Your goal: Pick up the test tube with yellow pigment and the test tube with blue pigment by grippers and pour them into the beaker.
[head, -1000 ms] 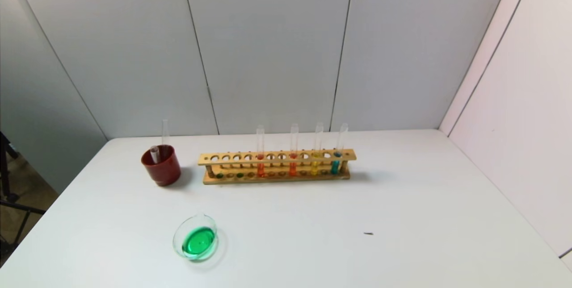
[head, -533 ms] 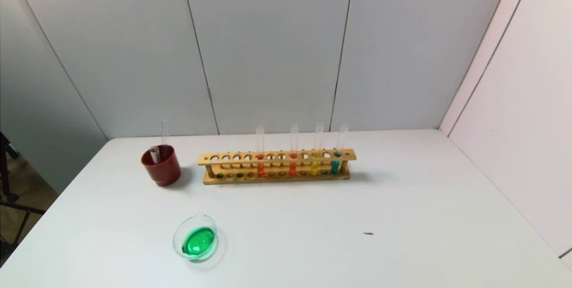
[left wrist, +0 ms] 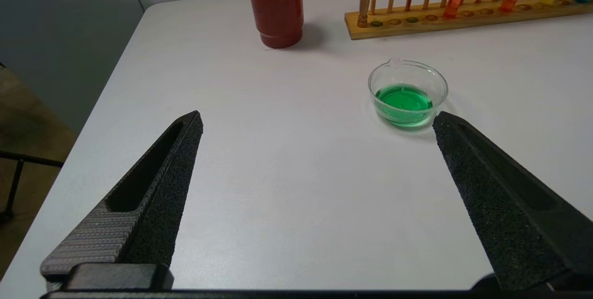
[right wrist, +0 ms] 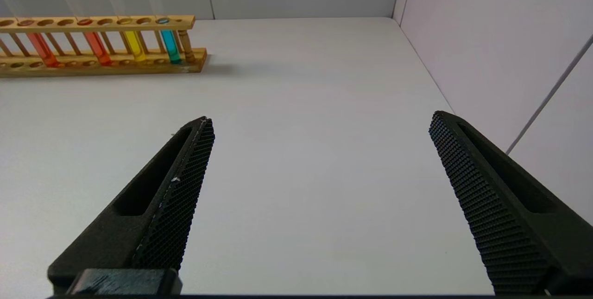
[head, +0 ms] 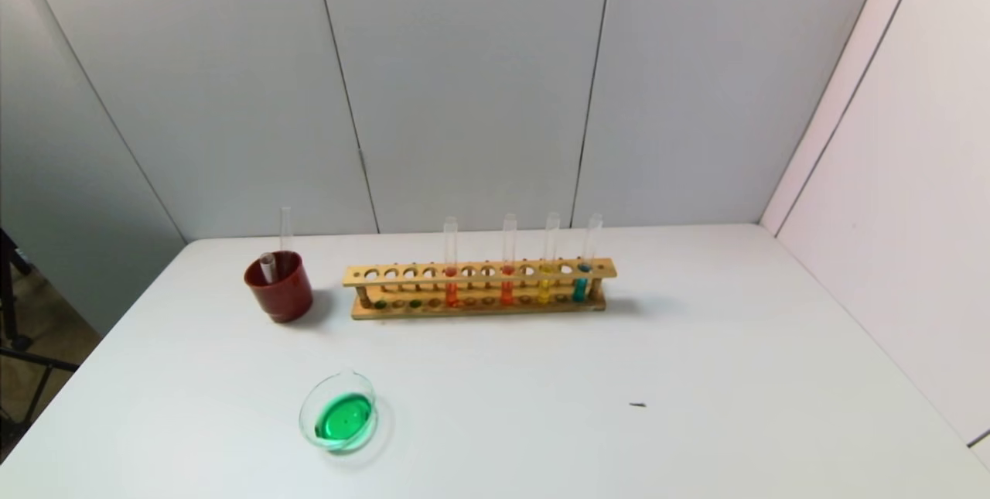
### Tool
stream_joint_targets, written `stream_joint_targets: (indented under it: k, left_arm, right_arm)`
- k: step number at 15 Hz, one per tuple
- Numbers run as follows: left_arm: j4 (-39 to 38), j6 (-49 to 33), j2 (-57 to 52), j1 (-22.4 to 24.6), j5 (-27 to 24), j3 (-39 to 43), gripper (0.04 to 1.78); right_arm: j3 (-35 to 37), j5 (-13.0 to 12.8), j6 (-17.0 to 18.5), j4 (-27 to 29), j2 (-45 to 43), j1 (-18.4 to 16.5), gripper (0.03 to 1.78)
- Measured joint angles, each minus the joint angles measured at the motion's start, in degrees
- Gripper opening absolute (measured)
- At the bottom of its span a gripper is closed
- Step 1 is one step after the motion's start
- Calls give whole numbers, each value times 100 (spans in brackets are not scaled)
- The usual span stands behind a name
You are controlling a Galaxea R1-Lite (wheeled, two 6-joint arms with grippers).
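The beaker (head: pixel 338 411) sits near-left on the counter (head: pixel 696 375), holding green liquid; two drained tubes (head: pixel 277 251) stand in the red cup (head: pixel 279 285) far-left; left claw (left wrist: pixel 315 123) and right claw (right wrist: pixel 319 125) hover near, both spread apart and empty.

Head looks down; wrists share the rack (head: pixel 479 288)

1. My left gripper (left wrist: pixel 316 120) has two black tapered fingers (left wrist: pixel 153 187) with grainy inner pads, hollow slots and ribbed bases.
2. My right gripper (right wrist: pixel 320 125) has matching black fingers (right wrist: pixel 171 197) with cross-hatched mesh pads.
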Motion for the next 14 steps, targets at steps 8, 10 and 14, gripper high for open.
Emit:
stream_joint_targets:
  k: [8,10,14]
  left_arm:
    - [5,-2,0,-2,-1,2,175]
    - [7,-2,0,-2,2,2,175]
    - [7,-2,0,1,0,2,175]
  right_arm:
    - [0,-2,-5,5,0,0,170]
    - [0,0,-28,2,0,0,170]
    - [0,0,6,0,0,0,170]
